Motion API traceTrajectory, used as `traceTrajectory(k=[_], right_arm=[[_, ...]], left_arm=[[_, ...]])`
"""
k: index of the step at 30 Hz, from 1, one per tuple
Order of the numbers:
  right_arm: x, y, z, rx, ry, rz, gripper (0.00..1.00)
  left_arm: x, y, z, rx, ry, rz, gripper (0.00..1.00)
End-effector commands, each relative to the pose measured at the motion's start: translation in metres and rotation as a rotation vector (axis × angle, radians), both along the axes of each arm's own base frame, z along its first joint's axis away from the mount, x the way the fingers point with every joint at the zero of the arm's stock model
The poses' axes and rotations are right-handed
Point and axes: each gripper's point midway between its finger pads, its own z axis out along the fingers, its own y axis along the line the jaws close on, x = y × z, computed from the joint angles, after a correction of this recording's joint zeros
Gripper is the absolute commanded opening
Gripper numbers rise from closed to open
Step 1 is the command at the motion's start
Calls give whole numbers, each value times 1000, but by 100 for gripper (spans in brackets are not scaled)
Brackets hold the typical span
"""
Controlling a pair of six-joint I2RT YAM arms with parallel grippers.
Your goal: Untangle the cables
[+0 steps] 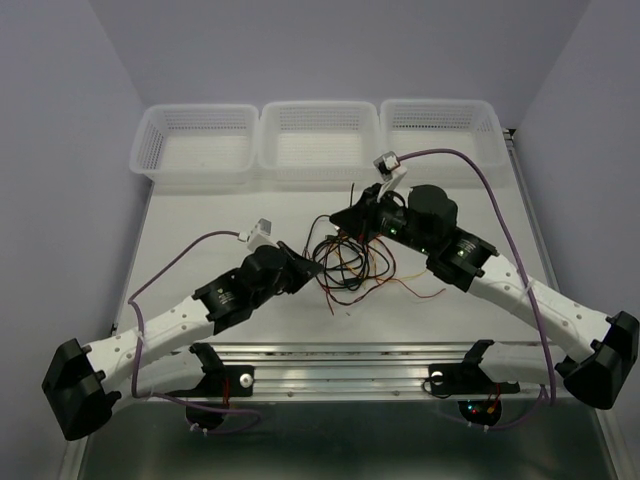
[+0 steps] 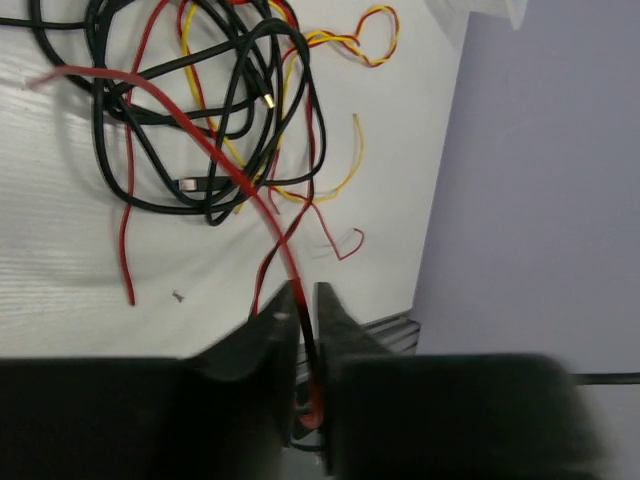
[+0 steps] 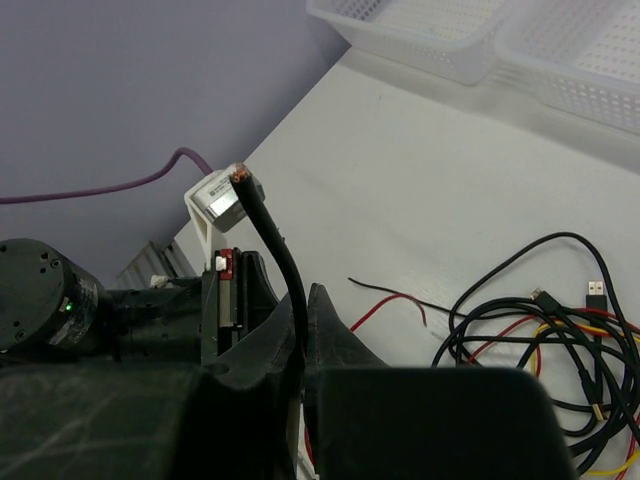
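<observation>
The cables (image 1: 352, 266) lie tangled in the middle of the table: black, red and yellow wires looped over one another (image 2: 215, 110). My left gripper (image 1: 316, 268) sits at the tangle's left edge. Its jaws (image 2: 305, 298) are shut on a red cable (image 2: 215, 165) whose loose end curves out past the fingers. My right gripper (image 1: 347, 216) is at the tangle's far side, shut (image 3: 303, 296) on a stiff black cable (image 3: 272, 232). That cable's cut end, with copper showing, sticks up past the fingers. More of the loops (image 3: 545, 335) lie to the right in the right wrist view.
Three white mesh baskets (image 1: 195, 172) (image 1: 320, 168) (image 1: 440, 160) line the table's far edge. A metal rail (image 1: 340, 358) runs along the near edge between the arm bases. A tiny screw (image 2: 177, 295) lies on the white tabletop near the tangle.
</observation>
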Motion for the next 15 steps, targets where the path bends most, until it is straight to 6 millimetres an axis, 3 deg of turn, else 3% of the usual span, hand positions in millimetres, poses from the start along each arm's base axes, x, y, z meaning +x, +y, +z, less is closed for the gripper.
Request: traceTrajectory(k=[1, 3, 5, 6, 7, 8, 9, 10, 12, 15], right_arm=[[5, -13, 26, 48, -58, -76, 1], [26, -36, 22, -23, -49, -242, 1], [44, -56, 29, -59, -79, -387, 1], [60, -79, 29, -89, -88, -523, 1], [70, -95, 32, -100, -93, -596, 1], [77, -108, 35, -119, -101, -648, 1], [83, -126, 45, -120, -109, -721, 1], [94, -151, 49, -123, -113, -801, 1], [100, -185, 67, -99, -134, -906, 1], [106, -236, 87, -117, -165, -1057, 1]], left_arm=[[13, -6, 35, -31, -69, 10, 0], [23, 9, 34, 28, -72, 59, 0], [37, 27, 47, 75, -104, 123, 0], [44, 38, 53, 103, -127, 150, 0], [59, 54, 72, 111, -163, 213, 0], [67, 70, 75, 158, -168, 259, 0], [76, 81, 96, 181, -213, 290, 0], [91, 107, 97, 238, -207, 360, 0], [108, 138, 126, 296, -252, 426, 0], [138, 190, 149, 352, -248, 505, 0]])
